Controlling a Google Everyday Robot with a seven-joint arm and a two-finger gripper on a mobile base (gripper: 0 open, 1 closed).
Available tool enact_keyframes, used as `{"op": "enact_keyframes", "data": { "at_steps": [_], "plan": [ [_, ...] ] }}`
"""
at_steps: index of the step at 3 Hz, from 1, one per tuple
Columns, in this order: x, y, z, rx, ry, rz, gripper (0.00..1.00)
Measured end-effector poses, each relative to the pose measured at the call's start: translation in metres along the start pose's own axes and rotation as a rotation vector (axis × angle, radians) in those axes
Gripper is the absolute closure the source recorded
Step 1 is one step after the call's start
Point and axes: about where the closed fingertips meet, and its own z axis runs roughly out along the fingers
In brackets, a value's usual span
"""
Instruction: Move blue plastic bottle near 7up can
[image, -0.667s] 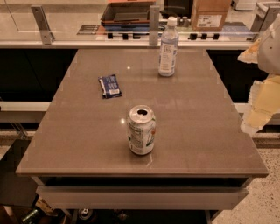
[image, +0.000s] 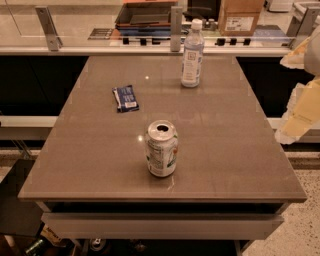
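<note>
The blue plastic bottle (image: 192, 55) stands upright near the far edge of the brown table (image: 100, 160), right of centre; it has a white cap and a white-and-blue label. The 7up can (image: 161, 149) stands upright near the table's front middle, its dark opening on top. A wide stretch of tabletop lies between the two. My gripper (image: 301, 112) shows as cream and yellow parts at the right edge of the camera view, beside the table's right side, away from both objects and holding nothing I can see.
A flat dark-blue snack packet (image: 125, 98) lies left of centre on the table. Behind the table runs a counter with a glass rail (image: 100, 50), a dark tray (image: 145, 17) and a cardboard box (image: 240, 17). Speckled floor (image: 305, 230) shows at lower right.
</note>
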Motion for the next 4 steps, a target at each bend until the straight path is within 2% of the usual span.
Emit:
{"op": "enact_keyframes", "data": {
  "at_steps": [1, 2, 3, 4],
  "plan": [
    [0.017, -0.011, 0.004, -0.001, -0.136, 0.162, 0.00],
    [0.042, -0.017, 0.014, 0.035, -0.321, 0.300, 0.00],
    [0.060, -0.014, 0.034, 0.081, -0.499, 0.387, 0.00],
    [0.059, -0.012, 0.054, 0.100, -0.652, 0.433, 0.00]
  ]
}}
